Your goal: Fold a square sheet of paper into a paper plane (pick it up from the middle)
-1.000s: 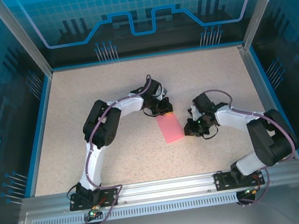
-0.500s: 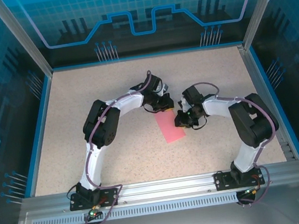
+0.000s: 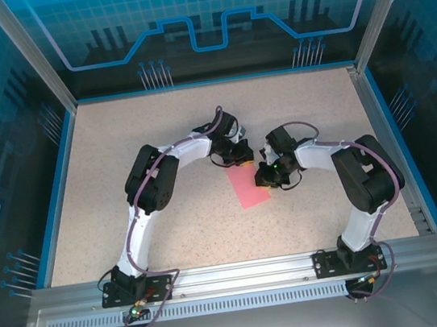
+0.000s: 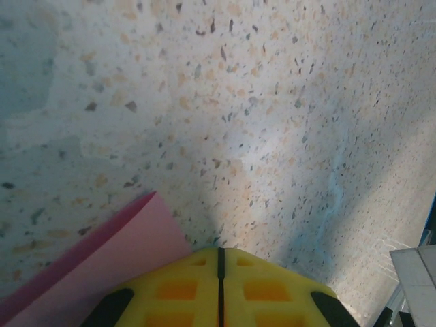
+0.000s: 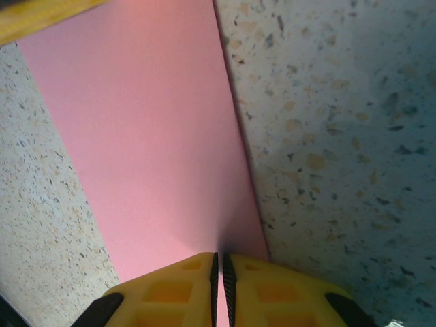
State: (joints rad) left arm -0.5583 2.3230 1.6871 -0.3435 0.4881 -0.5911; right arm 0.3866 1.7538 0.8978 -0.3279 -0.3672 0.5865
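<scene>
Right hand [image 5: 219, 257] clenched on edge of folded pink paper sheet [image 5: 150, 136]; left hand [image 4: 219, 251] clenched at far corner. Lift gently, keeping layers aligned.

L fingers [image 4: 178, 289] closed tight; R fingers [image 5: 170, 294] near-closed.

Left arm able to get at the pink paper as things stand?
Probably yes. The left gripper sits at the paper's far end, fingers shut, the sheet right beside its tips. The right gripper is at the paper's right edge, not in the way.
</scene>
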